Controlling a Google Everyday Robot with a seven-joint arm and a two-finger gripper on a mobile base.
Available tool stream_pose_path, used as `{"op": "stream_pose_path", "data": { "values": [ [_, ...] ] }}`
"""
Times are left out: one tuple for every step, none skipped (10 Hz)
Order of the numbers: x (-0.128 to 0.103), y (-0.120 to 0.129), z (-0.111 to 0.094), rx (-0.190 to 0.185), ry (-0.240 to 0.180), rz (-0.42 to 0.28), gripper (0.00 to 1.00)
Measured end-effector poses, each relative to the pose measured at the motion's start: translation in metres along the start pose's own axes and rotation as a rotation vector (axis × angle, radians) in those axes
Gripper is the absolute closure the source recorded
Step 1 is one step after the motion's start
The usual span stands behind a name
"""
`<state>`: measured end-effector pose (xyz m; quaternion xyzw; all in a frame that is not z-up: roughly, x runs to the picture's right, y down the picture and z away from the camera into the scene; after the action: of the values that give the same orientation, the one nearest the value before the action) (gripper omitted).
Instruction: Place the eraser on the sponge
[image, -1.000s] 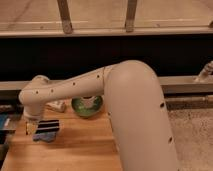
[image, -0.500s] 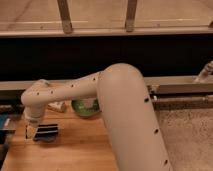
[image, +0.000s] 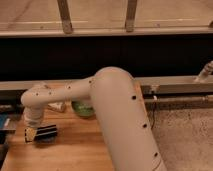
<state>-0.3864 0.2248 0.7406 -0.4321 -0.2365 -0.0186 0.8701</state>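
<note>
The black eraser (image: 47, 131) with thin pale stripes lies at the left of the wooden table (image: 75, 147). It sits right over the blue-grey sponge (image: 49, 140), of which only a thin edge peeks out below it. My gripper (image: 32, 132) hangs under the white wrist, at the eraser's left end and touching or almost touching it. The big white arm sweeps across the middle of the view and hides the table behind it.
A green bowl (image: 82, 108) stands behind the eraser, partly covered by the arm. A white tube-like bottle (image: 57, 106) lies to the bowl's left. A blue object (image: 4, 122) sits at the table's left edge. A dark rail wall runs along the back.
The arm's elbow has swung a little left and lower, while the wrist has stayed over the table's left side. The eraser remains over the sponge.
</note>
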Motion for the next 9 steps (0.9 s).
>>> {"op": "stream_pose_path", "data": {
  "values": [
    [-0.0032,0.001,0.0002,0.003,-0.012,-0.014,0.74],
    [-0.0039,0.0012,0.0003,0.003,-0.014,-0.017,0.69],
    [-0.0042,0.0013,0.0002,0.003,-0.014,-0.018,0.65],
    [-0.0041,0.0015,0.0006,0.003,-0.014,-0.018,0.55],
    [-0.0044,0.0018,0.0007,0.003,-0.014,-0.019,0.43],
    [-0.0043,0.0017,0.0006,0.003,-0.014,-0.018,0.35],
    [-0.0048,0.0019,0.0009,0.002,-0.014,-0.02,0.24],
    [-0.0053,0.0023,0.0012,0.002,-0.014,-0.021,0.2],
    [-0.0053,0.0023,0.0012,0.002,-0.014,-0.02,0.2]
  ]
}}
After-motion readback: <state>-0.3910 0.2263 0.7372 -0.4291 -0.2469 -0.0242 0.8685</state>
